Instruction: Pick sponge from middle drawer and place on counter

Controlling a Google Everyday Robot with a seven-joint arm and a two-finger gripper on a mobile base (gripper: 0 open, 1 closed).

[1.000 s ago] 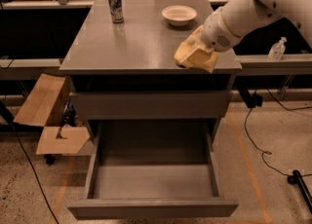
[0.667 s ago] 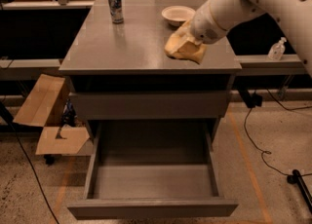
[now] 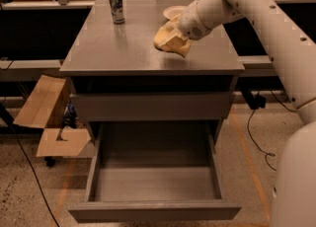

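My gripper (image 3: 174, 32) hangs low over the right middle of the grey counter (image 3: 118, 48), at the end of the white arm that reaches in from the right. It is shut on the yellow-tan sponge (image 3: 170, 44), whose underside is at or just above the counter top. The sponge and the cream fingers blend together, so the exact grip is hard to make out. The middle drawer (image 3: 153, 208) is pulled fully open below, and its grey tray shows nothing inside.
A dark drink can (image 3: 116, 5) stands at the counter's back left. A white bowl (image 3: 172, 11) sits at the back, just behind the gripper. The drawer panel above the open one is closed. An open cardboard box (image 3: 47, 117) lies on the floor at left. Cables run at right.
The gripper has carried the sponge from the counter's front right edge inward and to the left, over the counter top, closer to the bowl.
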